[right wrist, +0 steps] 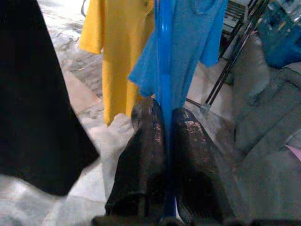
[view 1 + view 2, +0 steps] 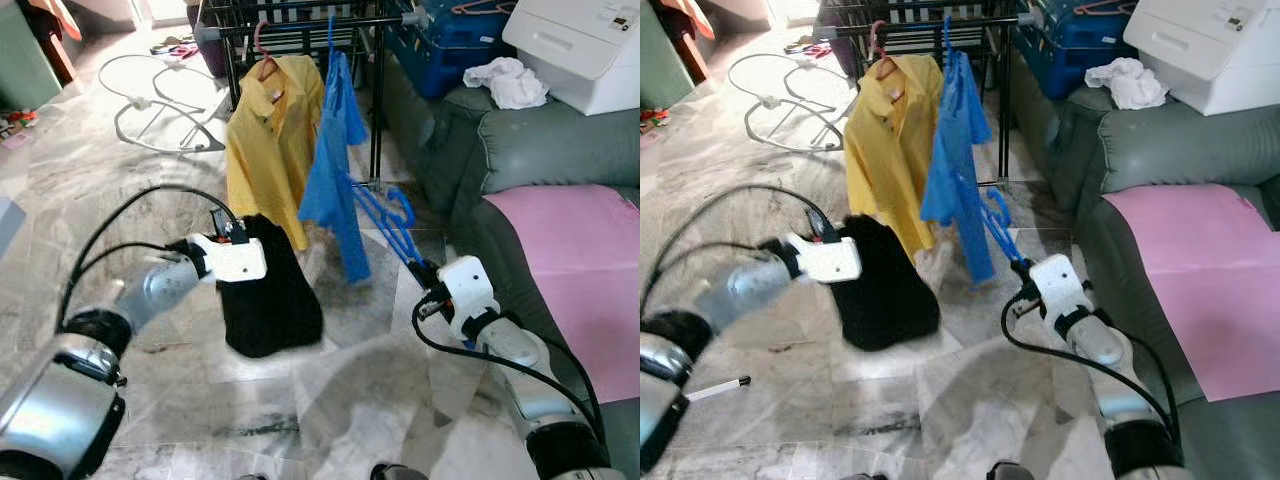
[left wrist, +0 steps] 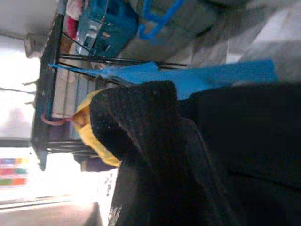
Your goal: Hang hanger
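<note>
My right gripper is shut on the lower end of a blue plastic hanger, which slants up toward the hanging clothes; in the right wrist view both fingers pinch the hanger's bar. A black garment hangs from my left gripper, held low over the floor just in front of a yellow shirt. The black cloth covers the left fingers. The yellow shirt and a blue shirt hang on hangers from a dark drying rack.
A grey sofa with a pink sheet runs along the right. On it are a white printer, a white cloth and a blue basket. A white wire frame lies on the marble floor at the back left.
</note>
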Controlling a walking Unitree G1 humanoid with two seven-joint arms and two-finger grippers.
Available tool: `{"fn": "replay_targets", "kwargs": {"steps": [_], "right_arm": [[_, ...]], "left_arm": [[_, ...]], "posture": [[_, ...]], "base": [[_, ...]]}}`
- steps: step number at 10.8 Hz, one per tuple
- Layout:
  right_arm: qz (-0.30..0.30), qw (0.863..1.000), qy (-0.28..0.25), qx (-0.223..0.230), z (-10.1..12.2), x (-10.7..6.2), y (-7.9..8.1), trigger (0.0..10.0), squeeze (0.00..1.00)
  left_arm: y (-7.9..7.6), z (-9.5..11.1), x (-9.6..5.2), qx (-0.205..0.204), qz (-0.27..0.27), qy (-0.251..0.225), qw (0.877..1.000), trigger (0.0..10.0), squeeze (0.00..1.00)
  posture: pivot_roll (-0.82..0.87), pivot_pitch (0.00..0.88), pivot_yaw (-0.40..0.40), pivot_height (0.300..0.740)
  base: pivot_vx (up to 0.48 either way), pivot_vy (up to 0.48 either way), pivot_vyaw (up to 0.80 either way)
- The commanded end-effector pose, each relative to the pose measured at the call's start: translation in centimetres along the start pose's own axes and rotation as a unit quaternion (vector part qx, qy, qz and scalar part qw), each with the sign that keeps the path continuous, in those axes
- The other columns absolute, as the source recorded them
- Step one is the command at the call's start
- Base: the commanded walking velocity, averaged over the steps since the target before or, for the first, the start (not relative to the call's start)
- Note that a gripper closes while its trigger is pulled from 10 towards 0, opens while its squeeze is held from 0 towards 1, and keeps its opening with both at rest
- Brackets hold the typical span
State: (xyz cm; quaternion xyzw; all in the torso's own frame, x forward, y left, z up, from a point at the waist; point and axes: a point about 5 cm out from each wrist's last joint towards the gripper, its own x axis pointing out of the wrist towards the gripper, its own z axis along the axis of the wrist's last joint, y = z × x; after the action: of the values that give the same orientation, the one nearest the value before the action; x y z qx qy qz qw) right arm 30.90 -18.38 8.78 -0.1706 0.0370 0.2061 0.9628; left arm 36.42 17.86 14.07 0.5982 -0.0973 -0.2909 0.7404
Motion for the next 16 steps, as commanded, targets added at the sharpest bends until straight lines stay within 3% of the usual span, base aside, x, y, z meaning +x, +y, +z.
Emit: {"fn": "replay_targets", "kwargs": {"steps": [1, 3, 5, 7, 8, 10, 12, 15, 16], "right_arm": [[0.028, 1.0, -0.011, 0.005, 0.7, 0.0, 0.5, 10.0, 0.0], [0.11, 0.994, -0.007, -0.002, 1.2, -0.8, 0.4, 10.0, 0.0], [0.204, 0.979, 0.002, 0.013, 2.3, -2.3, -1.5, 10.0, 0.0], [0.267, 0.963, 0.019, 0.019, 3.2, -3.9, -3.2, 10.0, 0.0], [0.295, 0.955, 0.028, 0.019, 3.3, -4.6, -3.3, 10.0, 0.0], [0.362, 0.931, 0.044, 0.02, 3.3, -5.9, -2.2, 10.0, 0.0], [0.434, 0.898, 0.072, 0.021, 3.1, -7.7, -0.8, 10.0, 0.0], [0.451, 0.889, 0.083, 0.015, 2.7, -7.4, 0.7, 10.0, 0.0], [0.443, 0.893, 0.086, 0.005, 2.8, -7.4, 0.4, 10.0, 0.0]], "left_arm": [[0.6, -0.5, -0.3, 0.04, 0.003, 0.008, 0.999, 10.0, 0.0], [0.5, -0.8, -0.4, 0.11, -0.019, 0.006, 0.994, 10.0, 0.0], [1.2, -0.3, -0.2, 0.18, -0.008, -0.028, 0.983, 10.0, 0.0], [1.4, -0.4, -0.4, 0.223, -0.025, -0.047, 0.973, 10.0, 0.0], [1.2, -0.4, -0.6, 0.234, -0.04, -0.053, 0.97, 10.0, 0.0], [0.6, -0.3, -0.6, 0.252, -0.069, -0.069, 0.963, 10.0, 0.0], [1.2, -0.7, -0.6, 0.268, -0.055, -0.052, 0.96, 10.0, 0.0], [2.1, -0.4, -0.2, 0.27, -0.023, -0.055, 0.961, 10.0, 0.0], [1.8, -0.3, -0.3, 0.274, -0.026, -0.062, 0.959, 10.0, 0.0]], "posture": [[-0.16, 0.169, 0.058, 0.74], [-0.16, 0.181, 0.063, 0.74], [-0.16, 0.189, 0.068, 0.74], [-0.17, 0.192, 0.074, 0.74], [-0.18, 0.195, 0.079, 0.74], [-0.18, 0.196, 0.088, 0.74], [-0.19, 0.198, 0.092, 0.74], [-0.18, 0.199, 0.09, 0.74], [-0.18, 0.197, 0.088, 0.74]], "base": [[0.0, 0.0, 0.0], [0.0, 0.0, 0.0], [0.0, 0.0, 0.0], [0.0, 0.0, 0.0], [0.0, 0.0, 0.0], [0.0, 0.0, 0.0], [0.0, 0.0, 0.0], [0.0, 0.0, 0.0], [0.0, 0.0, 0.0]]}}
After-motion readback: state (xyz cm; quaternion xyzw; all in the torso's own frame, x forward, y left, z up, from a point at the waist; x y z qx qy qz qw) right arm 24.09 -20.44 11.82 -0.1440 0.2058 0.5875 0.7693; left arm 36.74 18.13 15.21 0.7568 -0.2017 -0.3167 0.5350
